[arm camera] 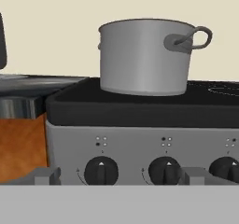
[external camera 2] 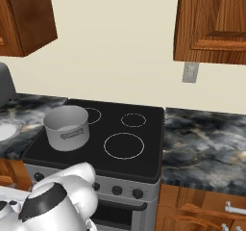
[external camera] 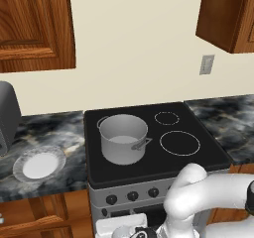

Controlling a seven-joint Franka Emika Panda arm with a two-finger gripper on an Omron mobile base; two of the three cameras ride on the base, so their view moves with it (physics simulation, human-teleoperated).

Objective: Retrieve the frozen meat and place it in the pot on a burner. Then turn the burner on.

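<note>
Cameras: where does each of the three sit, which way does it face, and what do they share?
Left base view: behind the arm's left, looking down at stove, pot, plate; white arm lower right.
Right base view: behind the arm's right, same stove and pot; arm lower left.
Hand view: low before the stove front, level with the knobs, pot above; open fingertips at bottom.
Shared: all show the pot on the stove.

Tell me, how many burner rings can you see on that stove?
3: small ring at the back, large ring in front, another peeking out behind the pot. The pot may hide a fourth.
</note>
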